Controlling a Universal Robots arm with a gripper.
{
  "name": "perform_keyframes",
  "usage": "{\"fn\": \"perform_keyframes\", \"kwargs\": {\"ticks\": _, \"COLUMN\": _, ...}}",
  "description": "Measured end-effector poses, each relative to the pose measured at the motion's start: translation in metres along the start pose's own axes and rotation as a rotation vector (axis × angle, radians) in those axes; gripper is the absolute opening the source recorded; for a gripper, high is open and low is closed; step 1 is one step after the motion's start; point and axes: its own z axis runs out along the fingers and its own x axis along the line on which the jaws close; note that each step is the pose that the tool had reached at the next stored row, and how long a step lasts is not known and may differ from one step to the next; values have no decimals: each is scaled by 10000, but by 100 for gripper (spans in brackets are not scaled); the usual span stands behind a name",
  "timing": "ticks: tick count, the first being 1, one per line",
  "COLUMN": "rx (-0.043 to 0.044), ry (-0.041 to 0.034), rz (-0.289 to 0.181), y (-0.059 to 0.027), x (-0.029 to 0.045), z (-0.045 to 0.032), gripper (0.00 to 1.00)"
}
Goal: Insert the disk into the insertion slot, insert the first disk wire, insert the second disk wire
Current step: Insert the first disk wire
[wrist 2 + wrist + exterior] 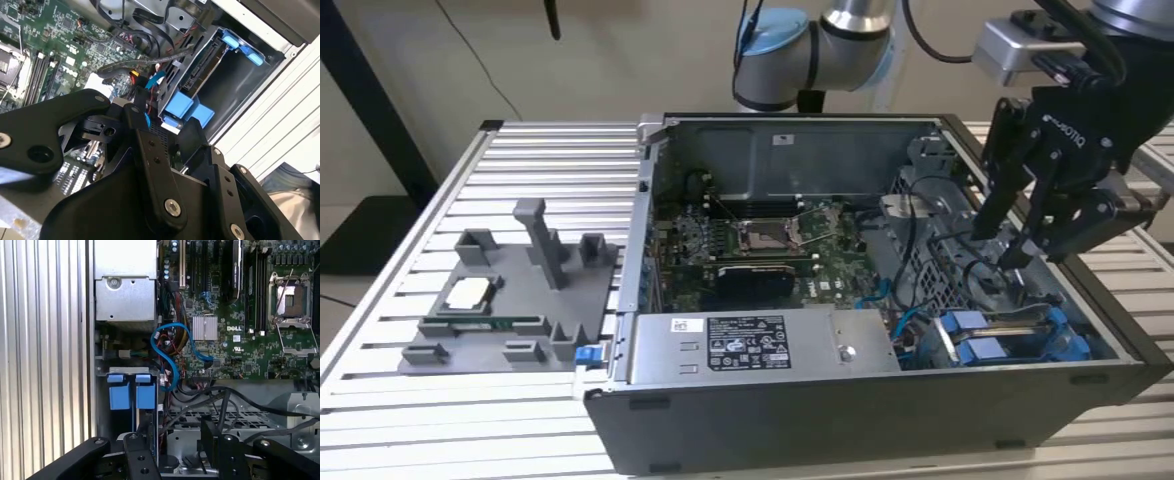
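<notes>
Noted claw point(1009, 250) released, empty, poised over case point(854, 425) near disk point(987, 340). Found disk seated at case corner, blue tabs point(129, 392) showing. Risked snagging loose cables point(170, 365), dragging connectors, bumping tabs.

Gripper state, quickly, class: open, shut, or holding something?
Gripper: open; fingers stand apart with nothing between them.

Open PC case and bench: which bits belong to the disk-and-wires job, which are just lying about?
Job: hand, disk in its blue carrier, blue cable (likely a disk wire).
Lying about: grey fixture tray, processor chip and memory stick on it, power supply, motherboard.
</notes>
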Motion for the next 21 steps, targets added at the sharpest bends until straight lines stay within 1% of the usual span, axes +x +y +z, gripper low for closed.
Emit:
{"fn": "perform_keyframes", "kwargs": {"ticks": 7, "rx": 15, "ry": -23, "rz": -1, "y": 0, "x": -49, "z": -9, "gripper": 53}}
{"fn": "perform_keyframes", "kwargs": {"ticks": 18, "rx": 15, "ry": -23, "rz": 0, "y": -1, "x": -57, "z": -5, "gripper": 53}}
{"fn": "perform_keyframes", "kwargs": {"ticks": 21, "rx": 14, "ry": -48, "rz": -1, "y": -8, "x": -56, "z": 17, "gripper": 53}}
